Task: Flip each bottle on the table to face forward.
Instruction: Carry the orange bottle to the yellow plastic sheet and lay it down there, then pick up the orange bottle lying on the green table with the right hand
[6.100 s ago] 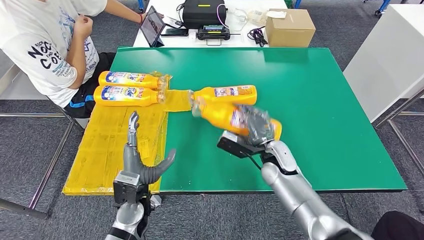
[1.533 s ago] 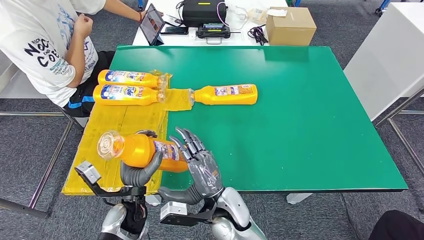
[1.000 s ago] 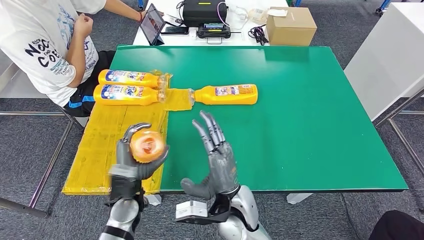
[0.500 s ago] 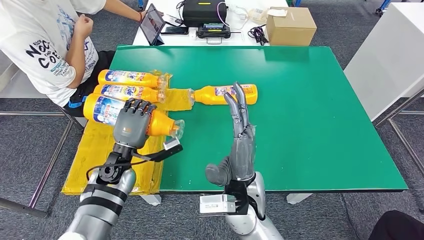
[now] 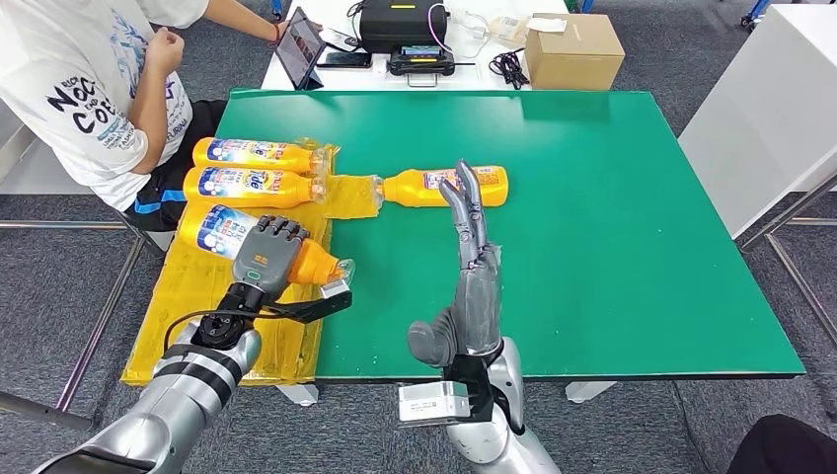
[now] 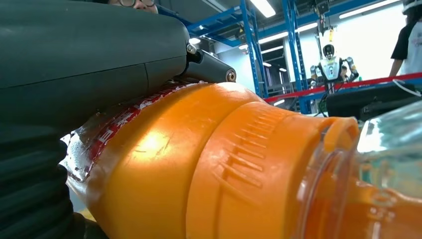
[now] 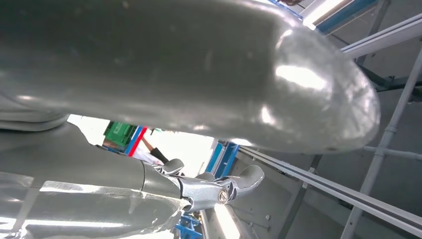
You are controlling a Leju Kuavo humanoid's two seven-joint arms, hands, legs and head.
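Observation:
My left hand (image 5: 265, 256) grips an orange bottle (image 5: 219, 231) lying over the yellow mat (image 5: 222, 296), label up, cap (image 5: 336, 269) toward the green table. The left wrist view has the same bottle (image 6: 209, 169) close up under my left hand (image 6: 84, 55). Two more orange bottles (image 5: 254, 154) (image 5: 255, 185) lie side by side on the mat's far end. Another orange bottle (image 5: 442, 186) lies on the green table (image 5: 612, 217). My right hand (image 5: 469, 272) is raised in front of it, flat, fingers straight and apart, holding nothing; my right hand (image 7: 189, 74) appears close up in the right wrist view.
A person in a white T-shirt (image 5: 89, 89) sits at the table's far left corner. Behind the green table stand a tablet (image 5: 299, 49), a black case (image 5: 400, 25) and a cardboard box (image 5: 570, 51). A white table (image 5: 770, 118) is at the right.
My right hand carried the bottle from the green table and passed it to my left, which turned it and brought it down over the mat. The right hand rose, emptied and flat.

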